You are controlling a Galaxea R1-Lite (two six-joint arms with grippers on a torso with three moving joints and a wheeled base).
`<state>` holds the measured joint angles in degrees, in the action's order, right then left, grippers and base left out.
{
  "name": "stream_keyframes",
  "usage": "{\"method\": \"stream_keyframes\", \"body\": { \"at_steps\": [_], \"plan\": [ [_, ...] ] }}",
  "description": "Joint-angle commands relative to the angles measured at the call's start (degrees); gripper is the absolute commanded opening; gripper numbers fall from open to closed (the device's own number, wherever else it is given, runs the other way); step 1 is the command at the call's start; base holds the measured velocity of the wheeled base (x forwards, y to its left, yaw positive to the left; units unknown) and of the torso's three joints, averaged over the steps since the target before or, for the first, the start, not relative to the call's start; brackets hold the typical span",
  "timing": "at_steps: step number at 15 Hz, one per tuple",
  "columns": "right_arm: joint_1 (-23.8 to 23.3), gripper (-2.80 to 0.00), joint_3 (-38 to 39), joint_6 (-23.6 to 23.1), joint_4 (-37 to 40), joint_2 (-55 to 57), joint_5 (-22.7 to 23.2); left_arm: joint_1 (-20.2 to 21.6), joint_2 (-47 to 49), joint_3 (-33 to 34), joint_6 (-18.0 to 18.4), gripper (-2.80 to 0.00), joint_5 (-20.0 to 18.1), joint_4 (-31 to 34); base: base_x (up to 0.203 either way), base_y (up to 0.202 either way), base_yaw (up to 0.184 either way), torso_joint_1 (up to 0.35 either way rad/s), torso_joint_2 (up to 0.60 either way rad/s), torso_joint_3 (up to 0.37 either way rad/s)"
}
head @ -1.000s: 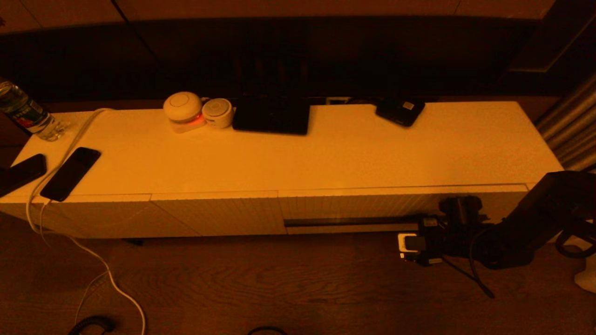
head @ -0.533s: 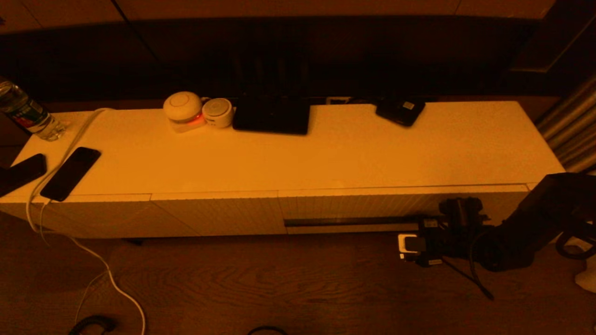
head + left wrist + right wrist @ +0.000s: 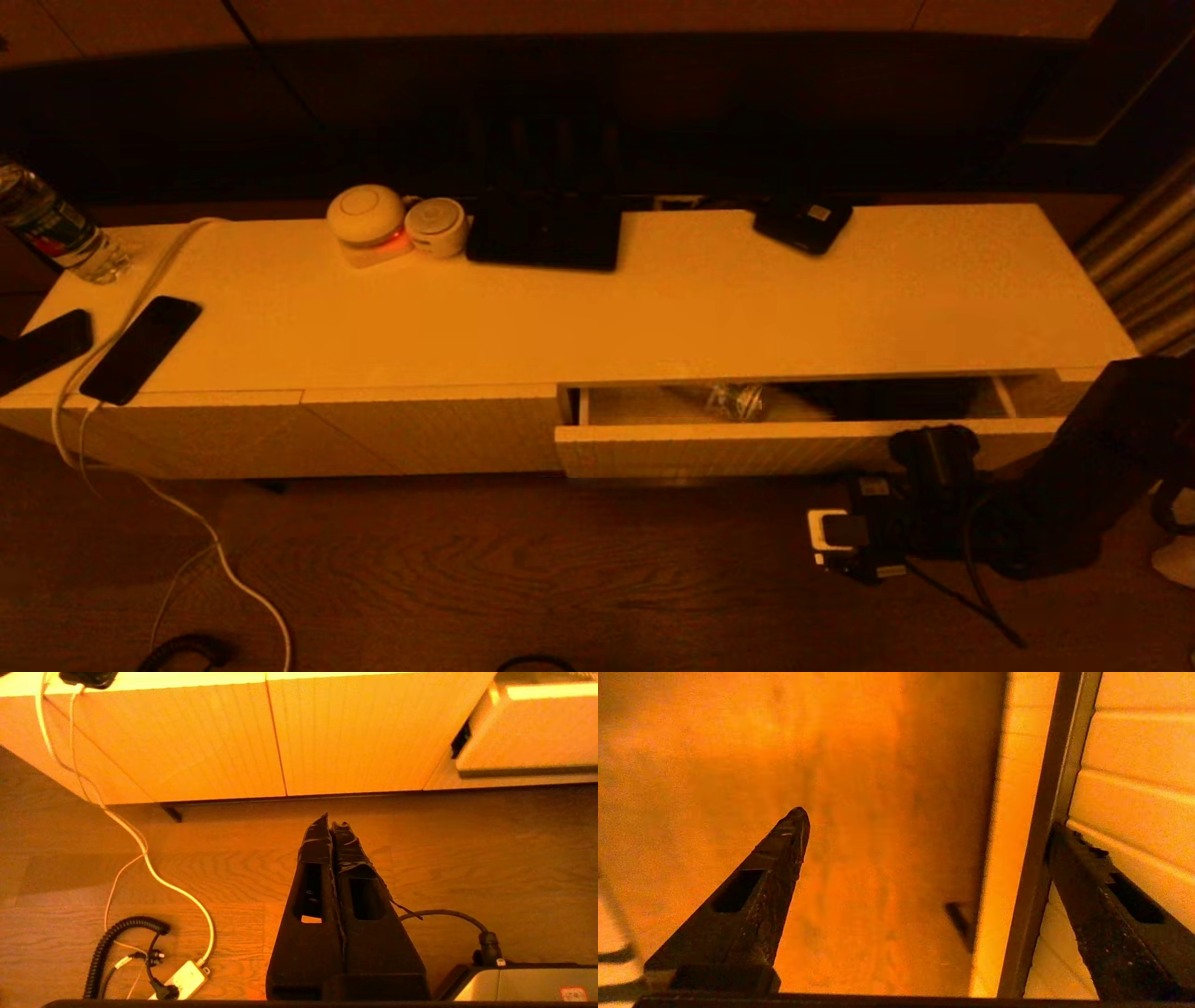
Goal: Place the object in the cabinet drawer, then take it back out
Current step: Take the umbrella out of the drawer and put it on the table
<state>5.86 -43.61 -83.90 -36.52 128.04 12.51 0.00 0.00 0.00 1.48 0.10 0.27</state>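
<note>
The cabinet drawer [image 3: 709, 453] stands pulled partly out of the white cabinet; its end also shows in the left wrist view [image 3: 528, 742]. Inside it lies a clear, crinkled object [image 3: 738, 399], half in shadow under the cabinet top. My right gripper [image 3: 922, 446] is at the drawer's ribbed front, towards its right end. In the right wrist view the right gripper [image 3: 927, 823] is open, one finger hooked at the dark handle slot [image 3: 1041, 868] and the other hanging free over the floor. My left gripper [image 3: 332, 823] is shut on nothing, low over the wooden floor in front of the cabinet.
On the cabinet top [image 3: 653, 308] sit two round white devices [image 3: 369, 219], a black tablet [image 3: 546, 233], a small black box [image 3: 803, 222], two phones [image 3: 140, 347] and a water bottle [image 3: 51, 229]. A white cable [image 3: 140, 849] and power strip [image 3: 184, 980] lie on the floor.
The drawer was closed and has now slid out towards me. My right gripper and arm have moved back with its front.
</note>
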Motion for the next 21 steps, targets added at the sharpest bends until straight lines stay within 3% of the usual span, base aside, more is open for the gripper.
{"method": "stream_keyframes", "body": {
  "at_steps": [1,9,13,14,15,18,21],
  "plan": [
    [0.2,0.00,2.6,-0.5,-0.7,-1.6,0.1,0.0,0.0,0.0,0.0,-2.80,0.0,0.0,0.000,0.000,0.000,0.000,0.00,0.000],
    [0.3,0.00,13.6,-0.5,0.2,-12.5,1.3,0.0,0.0,0.0,0.0,-2.80,0.0,0.0,0.000,0.000,0.000,0.000,0.00,0.000],
    [-1.0,0.00,18.0,1.3,4.1,-26.6,1.2,0.0,0.0,0.0,0.0,-2.80,0.0,0.0,0.000,0.000,0.000,0.000,0.00,0.000],
    [-1.7,-2.06,18.3,1.9,7.7,-31.4,1.2,0.0,0.0,0.0,0.0,-2.80,0.0,0.0,0.000,0.000,0.000,0.000,0.00,0.000],
    [-2.4,-2.80,18.3,2.3,12.8,-36.4,1.2,0.0,0.0,0.0,0.0,-2.80,0.0,0.0,0.000,0.000,0.000,0.000,0.00,0.000],
    [-4.1,-2.80,16.5,5.2,32.0,-49.9,1.1,0.0,0.0,0.0,0.0,-2.80,0.0,0.0,0.000,0.000,0.000,0.000,0.00,0.000],
    [-2.9,-2.80,7.0,19.9,55.8,-56.9,1.1,0.0,0.0,0.0,0.0,-2.80,0.0,0.0,0.000,0.000,0.000,0.000,0.00,0.000]
  ]
}}
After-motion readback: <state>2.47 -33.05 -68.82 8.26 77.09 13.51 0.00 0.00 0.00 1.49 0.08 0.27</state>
